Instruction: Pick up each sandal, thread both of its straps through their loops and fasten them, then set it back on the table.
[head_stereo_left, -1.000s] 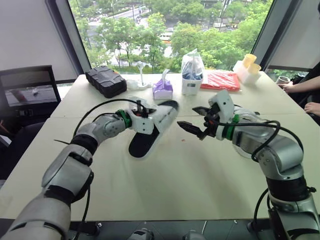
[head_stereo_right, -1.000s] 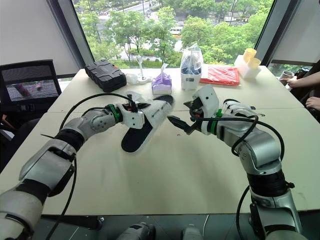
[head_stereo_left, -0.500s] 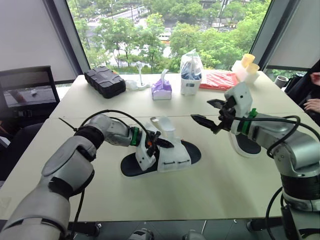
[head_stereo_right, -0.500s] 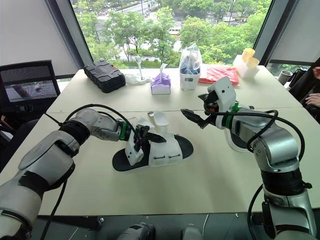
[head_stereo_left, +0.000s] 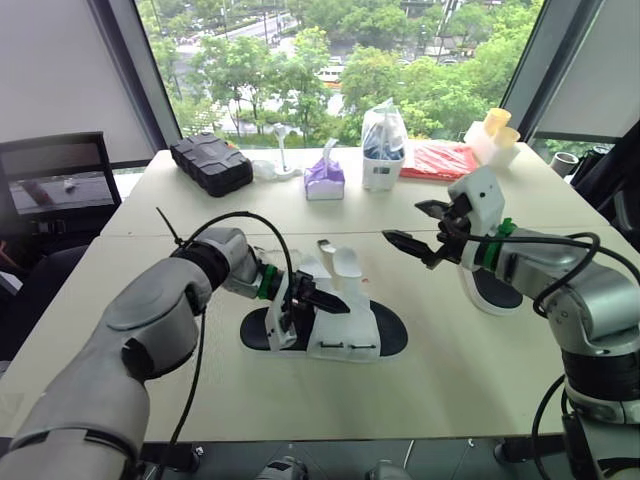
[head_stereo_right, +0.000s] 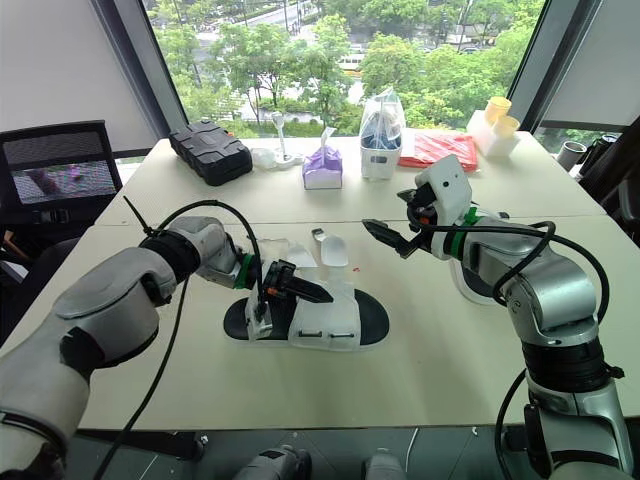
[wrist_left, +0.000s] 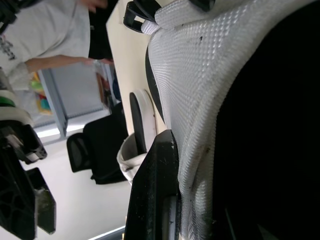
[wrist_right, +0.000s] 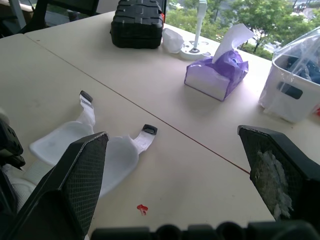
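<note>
A sandal (head_stereo_left: 345, 332) with a black sole and white mesh upper lies sole-down on the table (head_stereo_left: 450, 385) in front of me. Its two white straps (wrist_right: 87, 107) with black ends stand loose and unfastened. My left gripper (head_stereo_left: 312, 300) is shut on the sandal's white upper, and the left wrist view has a black finger (wrist_left: 152, 195) pressed against the mesh. My right gripper (head_stereo_left: 412, 236) hangs open in the air to the right of the sandal, with nothing between its fingers. A second sandal (head_stereo_left: 493, 293) lies on the table, partly hidden under my right forearm.
Along the table's far side stand a black case (head_stereo_left: 210, 163), a purple tissue box (head_stereo_left: 324, 180), a white basket with a bag (head_stereo_left: 384, 150), a red packet (head_stereo_left: 440, 160) and yellow cups (head_stereo_left: 496, 133). A chair (head_stereo_left: 50, 185) stands at the left.
My left gripper has brought the raised sandal down onto the table, sole down, and still holds its upper. My right gripper drew back to the right and has stayed open.
</note>
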